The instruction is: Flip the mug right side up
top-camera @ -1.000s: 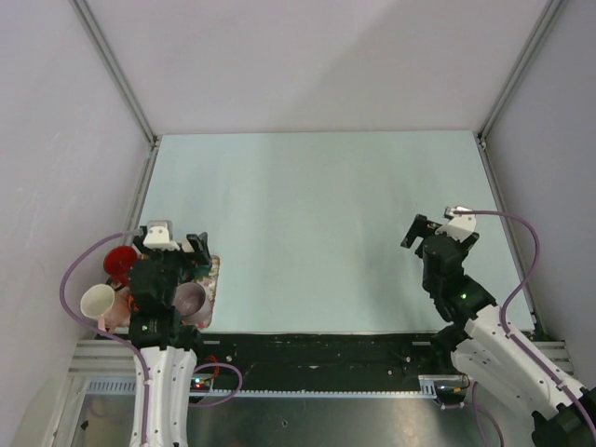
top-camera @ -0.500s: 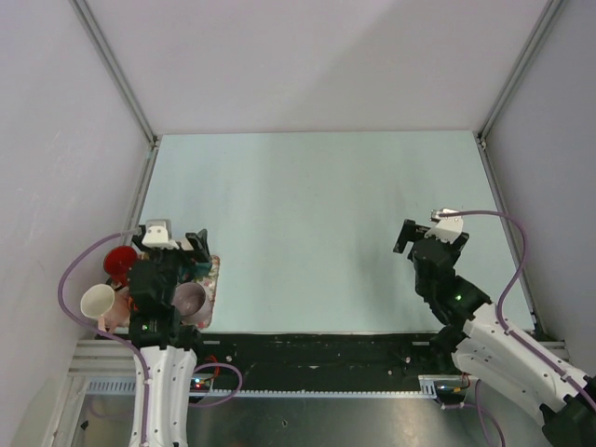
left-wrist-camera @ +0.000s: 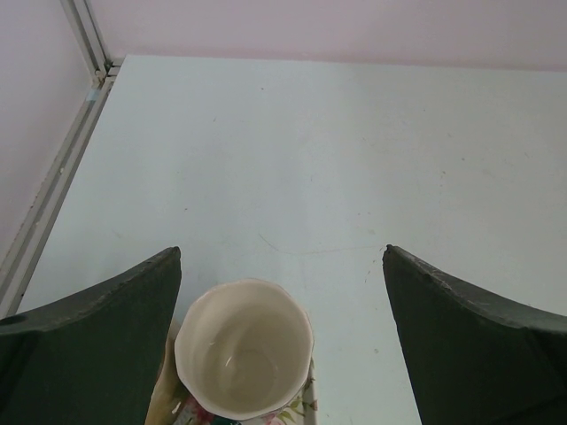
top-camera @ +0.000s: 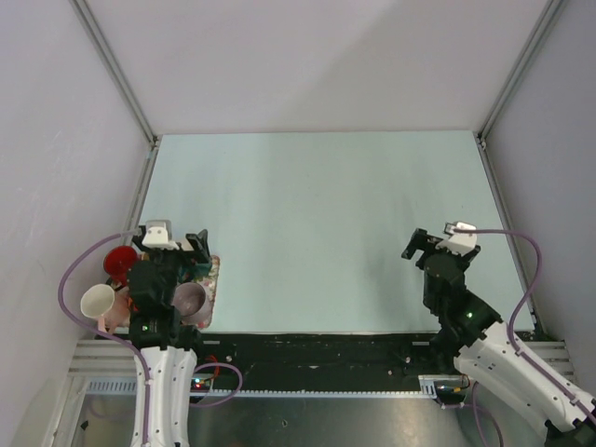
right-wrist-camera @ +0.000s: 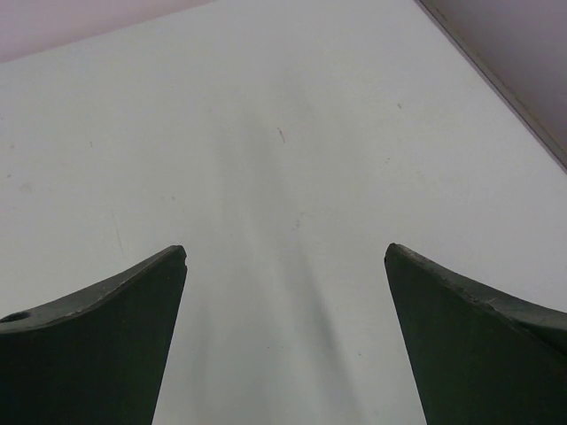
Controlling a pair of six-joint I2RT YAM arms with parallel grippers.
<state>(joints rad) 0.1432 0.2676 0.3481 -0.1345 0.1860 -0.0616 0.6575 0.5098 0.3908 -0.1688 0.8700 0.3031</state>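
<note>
A mug (left-wrist-camera: 244, 348) with a cream inside stands upright, mouth up, at the near left of the table. In the left wrist view it sits low between my open fingers, nearer the left one, and neither finger touches it. In the top view the left gripper mostly hides it. My left gripper (left-wrist-camera: 282, 251) (top-camera: 173, 247) is open and empty above it. My right gripper (right-wrist-camera: 285, 248) (top-camera: 421, 244) is open and empty over bare table at the near right.
A red mug (top-camera: 119, 264) and a cream mug (top-camera: 98, 301) sit left of the left arm by the table's left edge. A metal rail (left-wrist-camera: 53, 177) runs along the left wall. Another rail (right-wrist-camera: 496, 80) runs along the right wall.
The right arm swung a little left, then back right and nearer its base. The left arm and the mugs have not moved.
</note>
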